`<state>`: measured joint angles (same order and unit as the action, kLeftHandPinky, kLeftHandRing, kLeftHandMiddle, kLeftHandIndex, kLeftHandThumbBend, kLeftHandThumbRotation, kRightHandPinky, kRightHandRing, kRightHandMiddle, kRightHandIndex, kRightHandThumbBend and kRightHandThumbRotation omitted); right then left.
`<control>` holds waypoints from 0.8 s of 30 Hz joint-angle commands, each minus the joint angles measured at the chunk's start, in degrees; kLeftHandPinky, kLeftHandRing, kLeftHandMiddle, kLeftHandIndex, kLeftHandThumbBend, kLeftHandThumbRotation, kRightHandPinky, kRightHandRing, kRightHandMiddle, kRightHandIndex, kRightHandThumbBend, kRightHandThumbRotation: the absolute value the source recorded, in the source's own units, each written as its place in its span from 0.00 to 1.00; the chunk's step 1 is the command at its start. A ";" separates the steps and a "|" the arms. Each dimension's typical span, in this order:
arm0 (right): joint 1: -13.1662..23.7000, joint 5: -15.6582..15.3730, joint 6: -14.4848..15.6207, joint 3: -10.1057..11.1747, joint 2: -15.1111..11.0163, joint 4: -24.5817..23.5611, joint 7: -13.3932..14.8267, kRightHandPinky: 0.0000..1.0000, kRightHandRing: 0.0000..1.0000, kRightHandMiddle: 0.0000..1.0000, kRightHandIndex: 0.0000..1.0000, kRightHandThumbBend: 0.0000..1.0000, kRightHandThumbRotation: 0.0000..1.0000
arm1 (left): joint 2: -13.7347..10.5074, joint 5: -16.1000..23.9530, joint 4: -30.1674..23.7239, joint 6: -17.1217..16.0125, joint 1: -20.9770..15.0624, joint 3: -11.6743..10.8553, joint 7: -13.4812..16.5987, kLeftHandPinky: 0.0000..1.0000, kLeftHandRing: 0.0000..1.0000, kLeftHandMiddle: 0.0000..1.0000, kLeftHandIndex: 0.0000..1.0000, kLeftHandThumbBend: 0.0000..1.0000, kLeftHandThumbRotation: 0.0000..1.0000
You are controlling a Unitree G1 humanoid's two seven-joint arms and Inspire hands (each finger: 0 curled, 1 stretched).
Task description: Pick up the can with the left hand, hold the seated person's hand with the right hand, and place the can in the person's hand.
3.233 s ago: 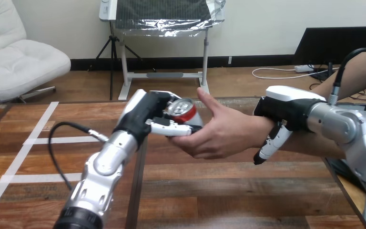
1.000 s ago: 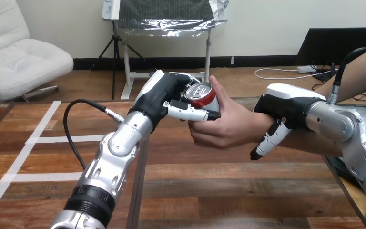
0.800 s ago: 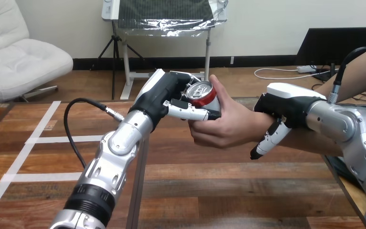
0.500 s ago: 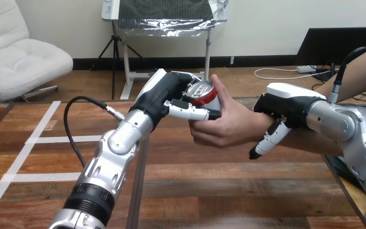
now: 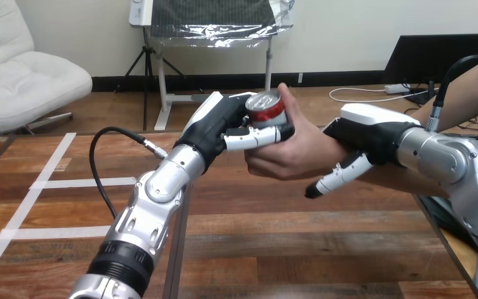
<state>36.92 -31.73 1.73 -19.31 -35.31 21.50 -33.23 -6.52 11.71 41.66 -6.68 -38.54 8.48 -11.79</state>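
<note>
Tilted can (image 5: 266,107) is gripped by the left hand (image 5: 219,124) at its left, with the person's hand (image 5: 289,152) cupping its right. The right hand (image 5: 364,129) lies over the person's wrist (image 5: 323,151); I cannot tell its hold.

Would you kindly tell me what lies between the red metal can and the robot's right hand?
In the head view, the person's hand lies between the red metal can and the right hand.

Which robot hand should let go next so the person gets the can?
Probably left. The left hand is curled round the can, which the person's hand grips too; the right hand sits at the wrist.
</note>
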 commanded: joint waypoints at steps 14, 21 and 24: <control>-4.24 4.58 -3.09 3.22 -0.56 -4.53 1.16 0.60 0.73 0.77 0.80 0.94 0.67 | -0.56 0.01 -4.45 -3.06 1.56 0.11 0.45 0.78 0.84 0.85 0.82 0.68 0.75; -5.13 5.68 -0.89 3.75 -0.89 -6.04 -0.73 0.70 0.83 0.84 0.85 0.98 0.72 | -0.91 -0.21 -4.58 -3.61 2.68 -0.28 0.51 0.78 0.84 0.84 0.82 0.72 0.72; -5.48 6.05 -0.31 3.94 -1.01 -6.63 -1.37 0.73 0.86 0.86 0.87 0.99 0.74 | -1.07 -0.29 -4.47 -3.92 3.09 -0.44 0.52 0.78 0.84 0.84 0.82 0.71 0.72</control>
<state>32.13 -26.98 0.40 -16.07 -36.46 16.87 -33.56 -6.33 11.70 39.17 -8.80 -35.92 8.48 -11.79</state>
